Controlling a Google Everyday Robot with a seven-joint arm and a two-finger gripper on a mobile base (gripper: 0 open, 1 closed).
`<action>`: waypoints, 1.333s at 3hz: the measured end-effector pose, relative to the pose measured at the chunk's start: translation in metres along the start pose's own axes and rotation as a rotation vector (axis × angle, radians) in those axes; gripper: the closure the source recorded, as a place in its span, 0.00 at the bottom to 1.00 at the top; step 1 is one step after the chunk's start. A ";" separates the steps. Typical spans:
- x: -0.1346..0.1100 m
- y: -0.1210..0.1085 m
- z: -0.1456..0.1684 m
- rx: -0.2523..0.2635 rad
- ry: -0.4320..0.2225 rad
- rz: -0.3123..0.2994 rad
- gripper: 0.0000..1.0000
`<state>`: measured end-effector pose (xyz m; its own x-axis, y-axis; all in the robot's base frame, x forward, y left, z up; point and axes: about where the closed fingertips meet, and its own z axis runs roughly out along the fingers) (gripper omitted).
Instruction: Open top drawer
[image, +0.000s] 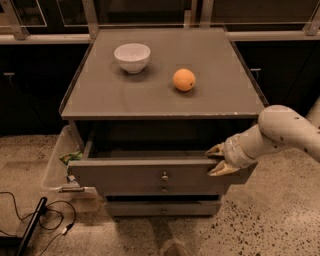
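The top drawer (125, 175) of the grey cabinet is pulled partly out, and its dark inside shows under the cabinet top. Its flat grey front has a small round brass knob (164, 176) in the middle. My gripper (218, 160) is at the right end of that front, reaching in from the right on a white arm. One finger sits over the front's top edge and the other (220, 170) lies against its face, but the gripper is open and not gripping the panel.
A white bowl (132, 56) and an orange (184, 79) sit on the cabinet top (225, 95). Two narrower drawer fronts (162, 208) lie below the open one. A clear plastic bin (52, 170) stands against the cabinet's left side. Cables (30, 220) lie on the floor at the lower left.
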<state>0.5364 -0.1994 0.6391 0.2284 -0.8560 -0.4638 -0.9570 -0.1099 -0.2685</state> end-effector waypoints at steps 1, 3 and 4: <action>0.008 0.004 0.000 -0.017 -0.029 0.033 0.12; 0.022 0.040 -0.008 -0.055 -0.068 0.072 0.38; 0.022 0.046 -0.013 -0.055 -0.063 0.071 0.61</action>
<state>0.4947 -0.2296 0.6275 0.1691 -0.8291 -0.5329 -0.9791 -0.0794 -0.1872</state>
